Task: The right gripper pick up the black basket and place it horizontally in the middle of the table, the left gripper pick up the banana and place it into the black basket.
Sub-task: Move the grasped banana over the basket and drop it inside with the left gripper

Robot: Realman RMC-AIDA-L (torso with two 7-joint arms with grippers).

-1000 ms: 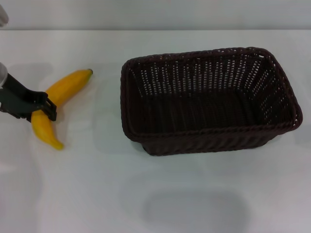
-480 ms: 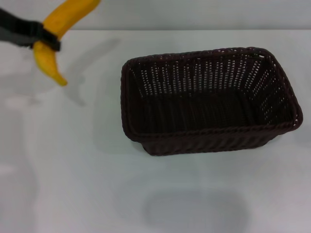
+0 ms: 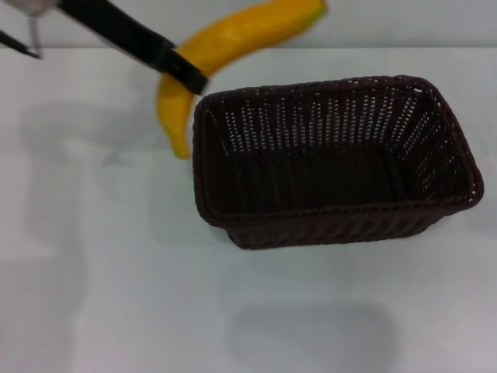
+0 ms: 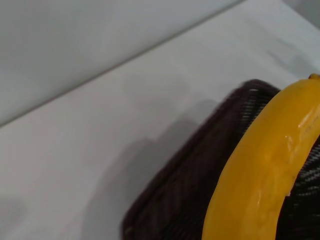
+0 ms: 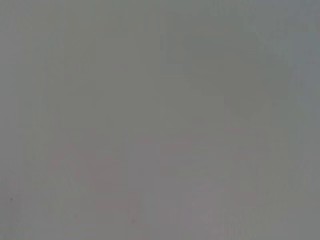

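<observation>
Your table [image 3: 116, 295] fills almost the whole head view, and on it the black basket [image 3: 334, 159] already sits lengthwise across the middle, a little toward the right edge, open side up and nothing inside it that you can see. Judge the first half of the job done: the basket is placed, and the right gripper is out of sight, its wrist camera showing only a flat grey field. What remains is the banana [image 3: 225, 54], which is off the table and in the air near the far edge, just above and beside the basket's far-left corner; one end points toward the far edge over the basket's rim, the other hangs down outside the left wall. The left gripper [image 3: 185, 74] reaches in from the far-left corner and pinches the banana across its bend, fingers closed tight on the fruit, roughly at mid-length. In the left wrist view the banana [image 4: 260, 170] crosses in front of the basket's corner [image 4: 190, 190]. You have yet to carry it over the opening, lower it and let go.
</observation>
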